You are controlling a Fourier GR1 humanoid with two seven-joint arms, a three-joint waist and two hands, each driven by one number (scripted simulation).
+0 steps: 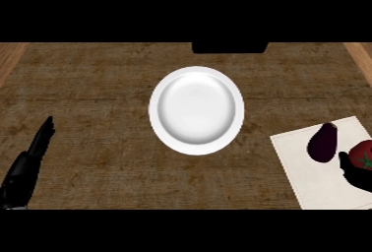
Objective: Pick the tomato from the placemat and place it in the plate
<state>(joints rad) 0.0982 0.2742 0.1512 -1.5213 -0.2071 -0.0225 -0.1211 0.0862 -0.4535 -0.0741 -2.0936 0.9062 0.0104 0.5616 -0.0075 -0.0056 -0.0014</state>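
Though dim, mottled brown counter (87,162): white plate (196,110), placemat (320,182), right fingers (344,158) round tomato (364,153), left fingers (45,133) straight.

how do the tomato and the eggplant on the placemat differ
The tomato is red and round; the eggplant is dark purple and elongated. The tomato is cut off by the view's right edge, with the right hand against it; the eggplant shows whole. Both lie on the placemat.

Dark, grained brown worktop (94,78) spreads ahead of the left hand (27,165); far beyond it sits a black block (230,47), paler wooden strips (7,58) at both corners.
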